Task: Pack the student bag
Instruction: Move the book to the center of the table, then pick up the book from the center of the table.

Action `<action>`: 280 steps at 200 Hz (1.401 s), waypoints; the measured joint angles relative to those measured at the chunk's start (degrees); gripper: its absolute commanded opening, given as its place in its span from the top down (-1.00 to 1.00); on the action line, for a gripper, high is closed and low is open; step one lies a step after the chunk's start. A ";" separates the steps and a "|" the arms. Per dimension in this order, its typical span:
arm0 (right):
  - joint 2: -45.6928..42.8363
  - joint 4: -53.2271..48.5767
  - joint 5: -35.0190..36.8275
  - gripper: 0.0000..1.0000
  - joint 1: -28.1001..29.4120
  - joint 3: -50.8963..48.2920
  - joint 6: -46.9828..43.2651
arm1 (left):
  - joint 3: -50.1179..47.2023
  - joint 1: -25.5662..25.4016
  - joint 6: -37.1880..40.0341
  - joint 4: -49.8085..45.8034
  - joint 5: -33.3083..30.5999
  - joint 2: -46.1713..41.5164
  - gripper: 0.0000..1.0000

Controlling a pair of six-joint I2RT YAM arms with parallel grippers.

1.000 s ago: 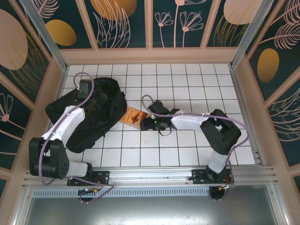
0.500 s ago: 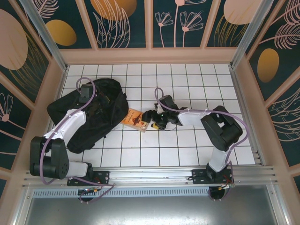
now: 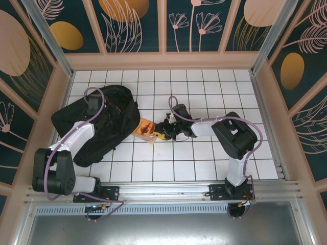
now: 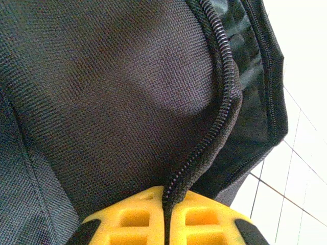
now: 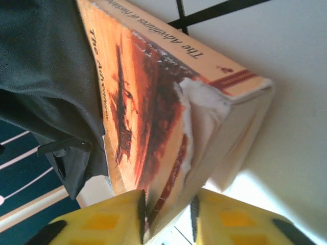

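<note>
- Slumping on the left half of the surface [image 3: 204,92], the student bag [image 3: 115,131] lies close to the left edge and well apart from the right edge.
- Judging by its woven black cloth, the bag is soft and limp. It should sag and fold when lifted rather than hold a shape. It looks neither fragile nor slippery, and probably light while little is inside.
- Taking hold is best done at the zipper [image 4: 222,76] edge or a strap, where the seam stiffens the cloth; pinching plain fabric would likely only bunch it.
- The left pincer [image 4: 166,217] is closed on that zipper edge, the seam running straight down between its yellow fingers. The bag is therefore in its grip, at the bag's far end.
- The right pincer [image 5: 168,217] is closed around a corner of a paperback book [image 5: 153,117], which leans against the bag's right side.
- From the right pincer, the bag lies just to the left, near but not touching, with the book between them.
- Because the cloth collapses, the mouth will likely need holding up for the book to slide in.
</note>
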 measured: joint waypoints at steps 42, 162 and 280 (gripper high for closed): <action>2.62 -4.50 1.73 0.20 1.11 3.91 -0.15 | -0.63 -0.26 -0.26 1.22 0.17 0.00 1.00; 0.00 -9.05 7.34 1.00 1.05 5.51 -1.57 | 4.72 -1.57 1.88 -5.03 -2.89 -2.47 1.00; -29.66 -31.65 19.26 1.00 -3.72 1.05 -17.90 | 18.71 -2.01 8.63 -16.90 -8.98 -4.15 0.98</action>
